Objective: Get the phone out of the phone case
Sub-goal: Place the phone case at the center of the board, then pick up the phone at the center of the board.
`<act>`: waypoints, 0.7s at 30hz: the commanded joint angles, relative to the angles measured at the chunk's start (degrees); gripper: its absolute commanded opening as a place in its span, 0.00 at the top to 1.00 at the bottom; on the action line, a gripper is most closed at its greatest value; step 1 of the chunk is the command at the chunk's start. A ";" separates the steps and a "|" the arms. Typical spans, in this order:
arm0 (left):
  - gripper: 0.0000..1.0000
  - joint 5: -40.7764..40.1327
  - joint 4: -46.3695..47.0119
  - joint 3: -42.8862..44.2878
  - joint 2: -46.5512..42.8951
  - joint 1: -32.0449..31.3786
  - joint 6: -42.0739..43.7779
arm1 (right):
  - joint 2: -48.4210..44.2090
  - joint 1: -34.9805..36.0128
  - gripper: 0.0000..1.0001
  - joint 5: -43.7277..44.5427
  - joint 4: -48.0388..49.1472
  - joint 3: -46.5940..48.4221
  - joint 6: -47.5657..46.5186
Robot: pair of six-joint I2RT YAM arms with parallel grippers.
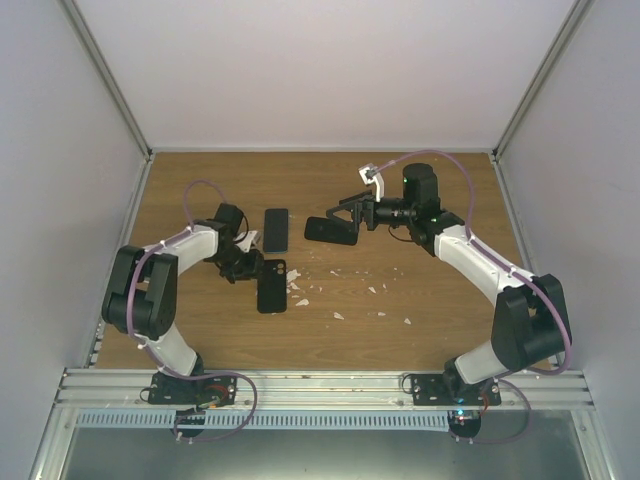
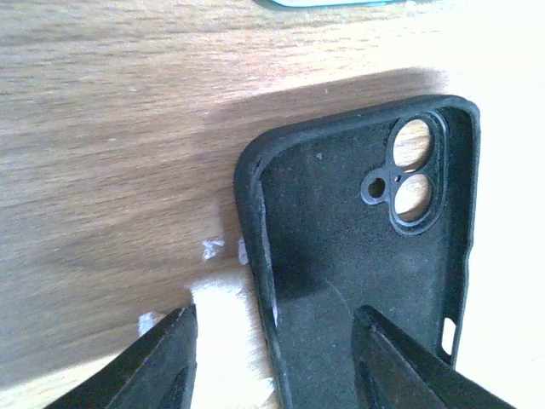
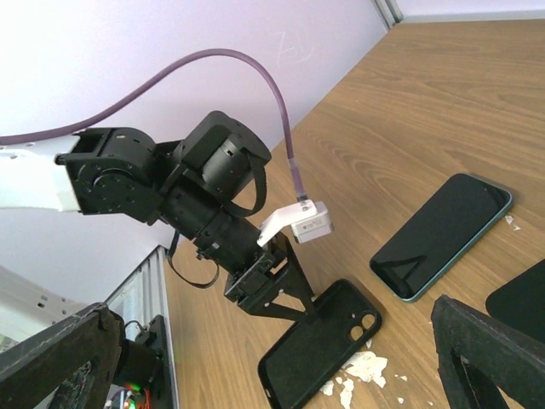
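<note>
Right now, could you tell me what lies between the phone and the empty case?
Only bare wooden table: the phone and the case lie apart, clearest in the right wrist view. White scraps sit beside the case, not between.

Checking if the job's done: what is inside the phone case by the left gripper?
Nothing: the phone case is empty, bare lining and camera cutout showing. The left gripper covers part of its left edge.
</note>
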 commanded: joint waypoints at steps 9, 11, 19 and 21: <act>0.15 -1.55 3.25 1.16 -15.65 0.42 0.50 | -4.05 -2.78 0.00 6.19 -5.58 1.91 -8.17; 0.06 -1.12 3.52 1.72 -17.39 0.43 0.80 | -3.60 -2.92 0.00 6.64 -8.14 3.58 -11.41; 0.01 -0.73 6.24 3.36 -23.79 0.41 1.49 | 6.69 -2.83 0.00 6.90 -31.23 20.81 -30.72; 0.01 0.43 7.09 3.50 -24.35 0.45 1.47 | 9.61 -2.89 0.00 8.99 -36.05 24.41 -35.93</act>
